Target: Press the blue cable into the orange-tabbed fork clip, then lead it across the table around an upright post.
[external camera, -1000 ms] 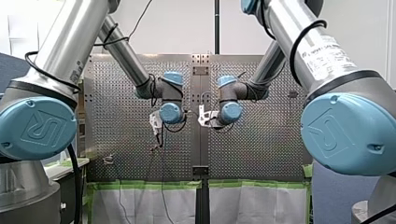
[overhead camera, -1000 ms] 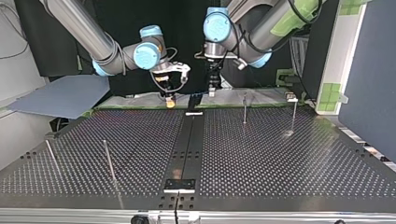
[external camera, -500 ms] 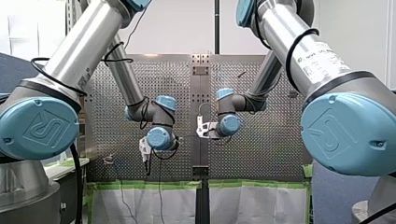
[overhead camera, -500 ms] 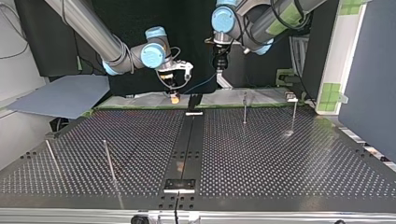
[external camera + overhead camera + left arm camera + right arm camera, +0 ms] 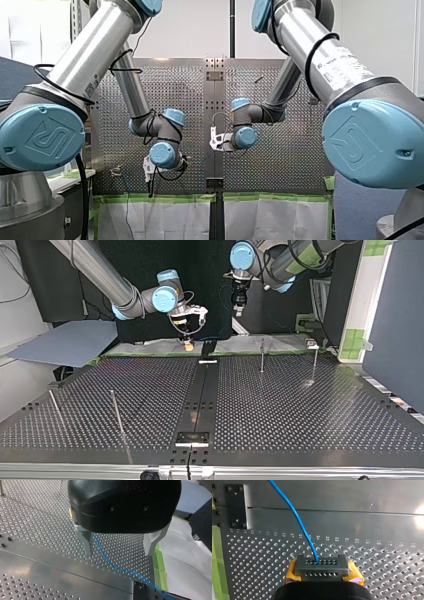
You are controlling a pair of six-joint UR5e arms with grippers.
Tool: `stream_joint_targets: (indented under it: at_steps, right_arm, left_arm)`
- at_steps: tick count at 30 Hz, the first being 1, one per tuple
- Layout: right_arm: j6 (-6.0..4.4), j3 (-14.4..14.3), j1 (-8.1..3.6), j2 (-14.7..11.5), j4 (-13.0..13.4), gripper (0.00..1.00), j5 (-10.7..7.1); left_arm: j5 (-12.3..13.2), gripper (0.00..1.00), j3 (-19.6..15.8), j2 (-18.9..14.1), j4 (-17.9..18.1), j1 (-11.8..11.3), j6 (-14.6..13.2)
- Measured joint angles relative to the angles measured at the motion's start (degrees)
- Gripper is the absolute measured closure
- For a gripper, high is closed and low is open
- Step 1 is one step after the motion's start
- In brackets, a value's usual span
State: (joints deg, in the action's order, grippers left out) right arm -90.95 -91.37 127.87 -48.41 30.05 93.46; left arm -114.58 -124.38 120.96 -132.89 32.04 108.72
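While the right end effector (image 5: 321, 568) pinches the blue cable (image 5: 295, 517) above the tabletop (image 5: 300, 405), at the top view's upper middle, the left end effector (image 5: 118, 552) hangs spread. Judgement: cable unseated, fork clip not identifiable. You next need alignment over its fork.

Left arm (image 5: 95, 50) and right arm (image 5: 345, 62): silver tubes are joined by blue-capped joints (image 5: 40, 137); black cables (image 5: 308, 65) are looped along them.

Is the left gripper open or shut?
Open: the left gripper shows fingers wide apart in its wrist view, the blue cable loose beside one.
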Motion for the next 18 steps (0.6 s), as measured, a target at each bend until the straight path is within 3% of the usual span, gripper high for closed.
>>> stream_joint_targets:
  at_steps: [10,18]
  right_arm:
    - [-0.20,0.0,0.55,0.6,0.9,1.00,-0.82]
    - [-0.17,0.0,1.17,1.8,1.0,1.00,-0.93]
  left_arm:
    - [-1.9,0.00,0.2,0.0,0.5,-1.8,2.8]
    - [0.6,0.00,1.0,0.0,0.6,-6.3,0.1]
